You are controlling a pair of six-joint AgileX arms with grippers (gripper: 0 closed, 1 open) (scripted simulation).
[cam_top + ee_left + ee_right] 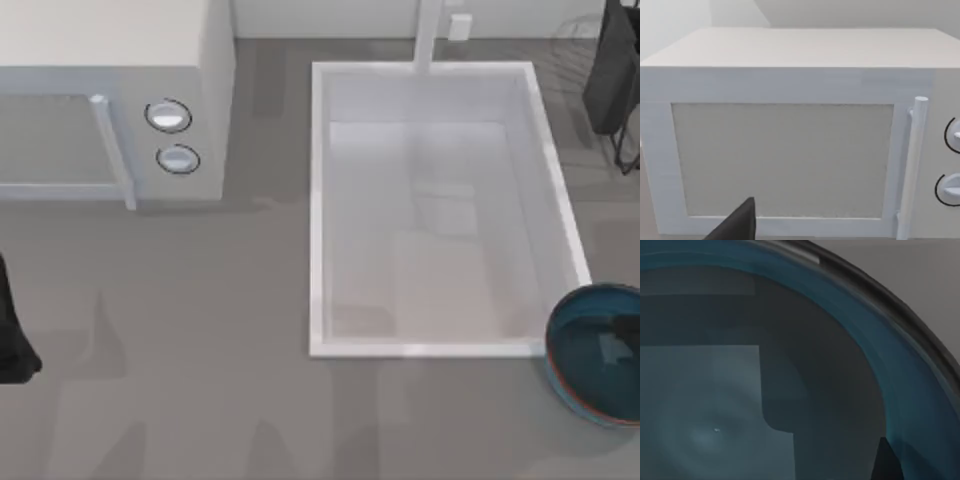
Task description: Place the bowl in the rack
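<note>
Bowl [597, 352] up off the table by the right gripper at the right edge, cut off there, over the basin's [430, 349] near right corner, hiding it. Rack [622, 120] at the far right, mostly hidden, a few thin wires visible. Left gripper [12, 330] parked at the left edge, cut off; cannot tell its fingers. Right wrist view close over the bowl's teal inside; one dark fingertip [886, 460] inside the rim, grip unclear. No readable writing on the microwave [110, 60].

The bowl [740, 405] sits very close under the camera, its glossy teal-blue inside curving up to a dark rim. Grey worktop [920, 275] lies beyond that rim. A dark fingertip [886, 462] pokes in over the bowl's inner wall.
</note>
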